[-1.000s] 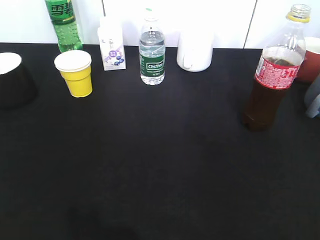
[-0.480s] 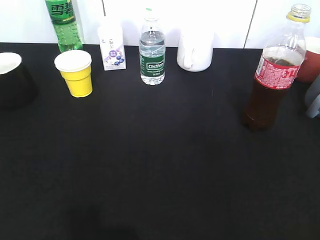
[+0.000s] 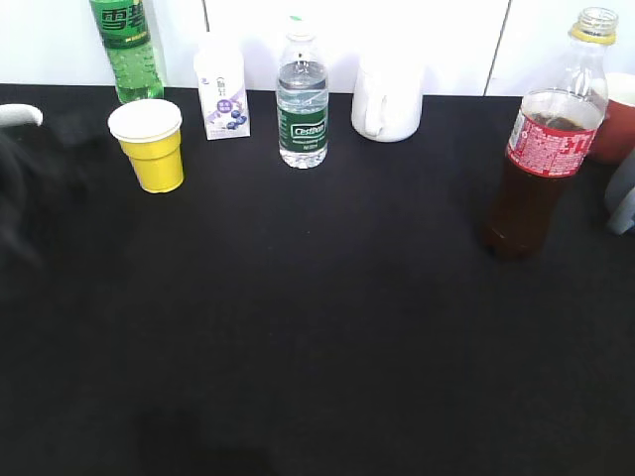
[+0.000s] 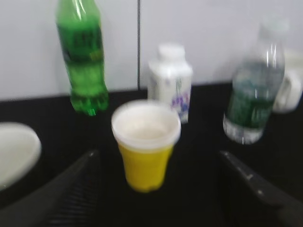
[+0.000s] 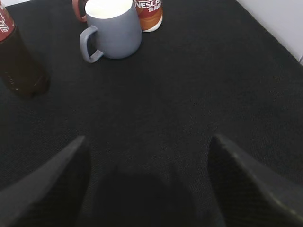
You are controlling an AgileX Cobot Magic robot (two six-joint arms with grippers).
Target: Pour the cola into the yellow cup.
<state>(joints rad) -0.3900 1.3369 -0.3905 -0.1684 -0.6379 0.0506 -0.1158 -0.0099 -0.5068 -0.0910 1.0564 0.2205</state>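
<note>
The yellow cup (image 3: 149, 147) stands upright at the back left of the black table, white inside showing. In the left wrist view the yellow cup (image 4: 146, 151) sits just ahead of my left gripper (image 4: 157, 153), whose fingers are open wide on either side of it and not touching it. In the exterior view the left gripper is only a dark blur (image 3: 25, 198) at the left edge. The cola (image 3: 541, 149) stands uncapped at the right. Its base shows at the top left of the right wrist view (image 5: 19, 71). My right gripper (image 5: 147, 138) is open and empty above bare table.
A green soda bottle (image 3: 126, 50), a small white carton (image 3: 222, 89), a water bottle (image 3: 302, 99) and a white mug (image 3: 387, 99) line the back edge. A white-rimmed dark vessel (image 3: 20, 115) sits at the far left. A grey mug (image 5: 113, 29), a Nescafe can (image 5: 149, 14) and a red mug (image 3: 617, 119) stand by the cola.
A dark blur, my left arm, has come in at the left edge of the exterior view over the dark vessel. The cup, the cola and the other objects have not moved.
</note>
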